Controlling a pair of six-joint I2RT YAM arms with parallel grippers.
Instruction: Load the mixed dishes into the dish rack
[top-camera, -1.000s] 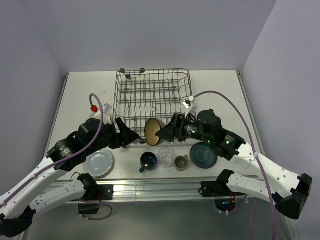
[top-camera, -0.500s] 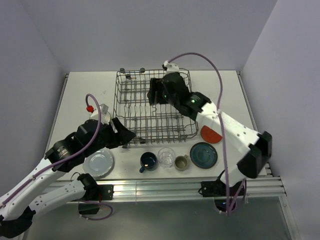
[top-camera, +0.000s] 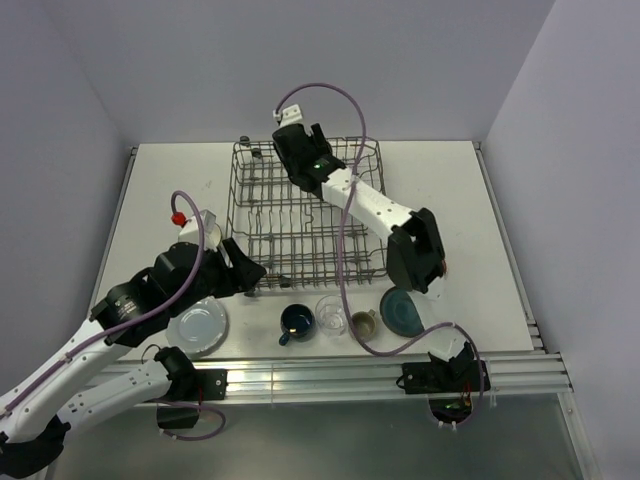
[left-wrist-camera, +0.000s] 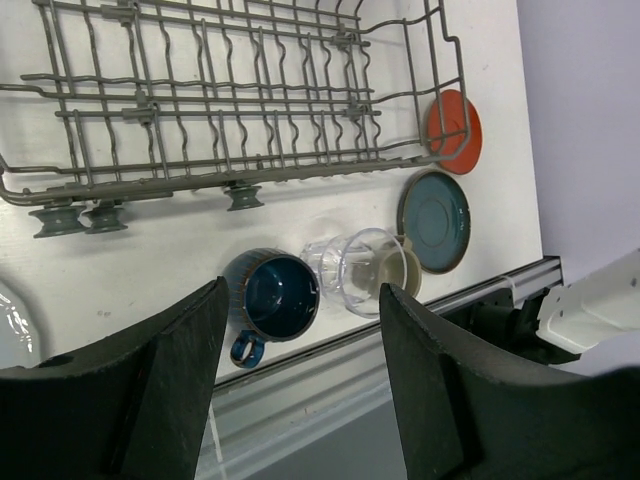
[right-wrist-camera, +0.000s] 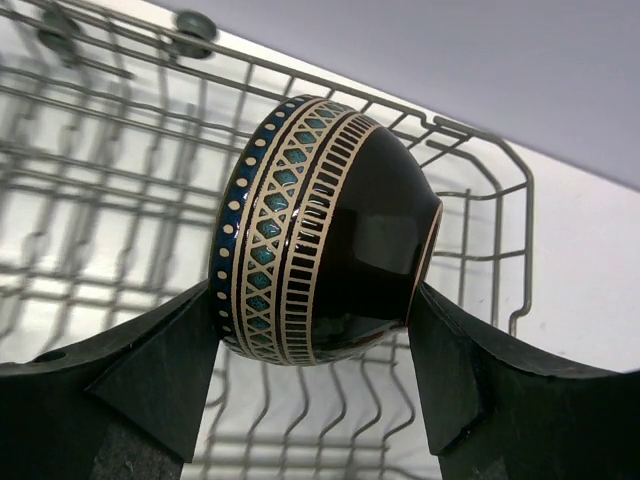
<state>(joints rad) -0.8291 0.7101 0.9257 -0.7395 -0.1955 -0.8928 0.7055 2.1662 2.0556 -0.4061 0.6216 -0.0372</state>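
Right jaws around bowl; white table

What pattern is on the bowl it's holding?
Dark brown bowl: cream stripes, teal criss-cross diamonds, dotted blue band. Best in right wrist view.

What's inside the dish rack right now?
No dishes show in the dish rack where visible. The right end effector holds a patterned brown bowl over its far end; the arm covers the wires beneath it.

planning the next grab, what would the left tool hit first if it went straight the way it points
Probably the blue mug, which sits nearly centred ahead of the open left tool in its wrist view, with the clear glass close beside it. Depth is unclear.
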